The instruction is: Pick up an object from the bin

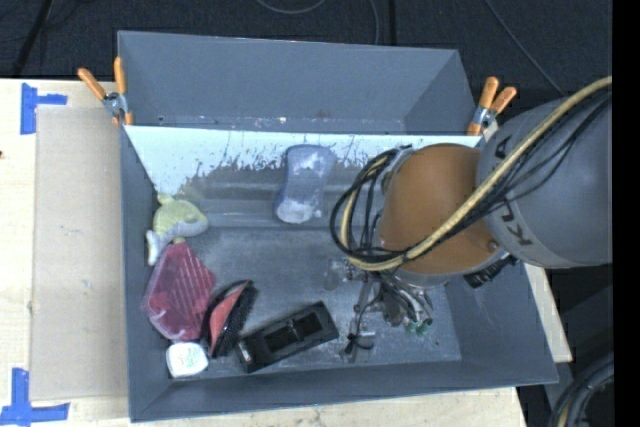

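We saw fingers [356, 338], gap impossible to tell, one black box [288, 335] just beside them, one clear cup [303, 183] farther off.

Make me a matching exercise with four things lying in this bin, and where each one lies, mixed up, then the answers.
Things in the bin:
1 clear cup
2 yellow soft toy
3 black box
4 small white piece

Places:
A lower left corner
B far wall, middle
C left wall
D near wall, middle

Pairs: 1-B, 2-C, 3-D, 4-A
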`<act>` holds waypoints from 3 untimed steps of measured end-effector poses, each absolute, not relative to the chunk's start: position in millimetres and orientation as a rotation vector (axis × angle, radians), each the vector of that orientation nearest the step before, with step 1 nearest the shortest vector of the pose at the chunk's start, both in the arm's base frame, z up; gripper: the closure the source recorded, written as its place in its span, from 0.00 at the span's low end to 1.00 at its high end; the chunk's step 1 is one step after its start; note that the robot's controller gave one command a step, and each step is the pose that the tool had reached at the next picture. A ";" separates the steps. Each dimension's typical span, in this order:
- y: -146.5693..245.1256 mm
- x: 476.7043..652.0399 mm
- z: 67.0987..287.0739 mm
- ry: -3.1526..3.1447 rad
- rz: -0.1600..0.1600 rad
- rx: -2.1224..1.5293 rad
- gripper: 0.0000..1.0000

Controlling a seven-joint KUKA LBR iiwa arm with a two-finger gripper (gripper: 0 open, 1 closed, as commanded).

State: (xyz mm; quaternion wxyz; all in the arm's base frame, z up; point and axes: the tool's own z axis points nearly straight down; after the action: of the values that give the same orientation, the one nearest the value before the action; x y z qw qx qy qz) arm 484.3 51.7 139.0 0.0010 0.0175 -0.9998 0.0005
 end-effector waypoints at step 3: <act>112.6 516.0 69.7 -3.031 -0.005 0.799 1.00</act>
State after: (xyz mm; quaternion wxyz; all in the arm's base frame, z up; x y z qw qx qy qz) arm 516.0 112.6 69.7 0.0035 0.2550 -0.9669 -0.0015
